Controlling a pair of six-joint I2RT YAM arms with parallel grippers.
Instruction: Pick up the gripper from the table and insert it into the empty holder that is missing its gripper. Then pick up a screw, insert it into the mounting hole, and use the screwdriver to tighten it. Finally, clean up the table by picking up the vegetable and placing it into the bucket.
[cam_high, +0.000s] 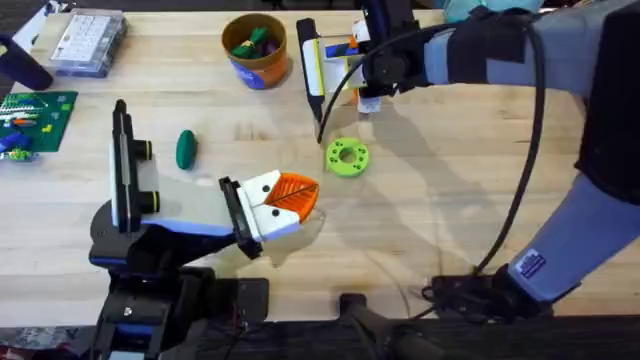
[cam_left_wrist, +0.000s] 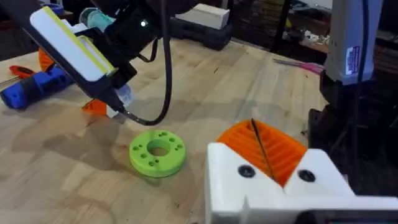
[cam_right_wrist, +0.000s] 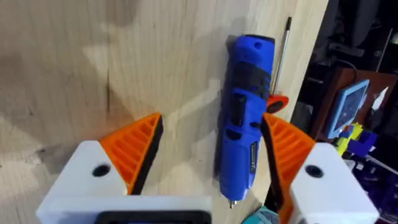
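Note:
The blue screwdriver (cam_right_wrist: 244, 118) lies on the wooden table with its thin metal bit pointing to the bottom of the right wrist view. My right gripper (cam_right_wrist: 212, 124) is open and straddles it: one orange pad (cam_right_wrist: 134, 146) stands well clear, while the other pad (cam_right_wrist: 287, 142) is close beside the body. In the overhead view the right gripper (cam_high: 364, 92) is at the far centre of the table. The dark green vegetable (cam_high: 186, 149) lies at centre left. My left gripper (cam_high: 297, 196) hovers low near the front centre, pads pressed together on nothing (cam_left_wrist: 264, 142). The loose gripper, the holder and the screw are out of view.
A lime-green disc (cam_high: 347, 157) (cam_left_wrist: 157, 151) with a centre hole lies between the two grippers. The orange bucket (cam_high: 254, 48), with several small items inside, stands at the far centre. A clear parts box (cam_high: 88, 42) and a green board (cam_high: 38, 118) sit at far left.

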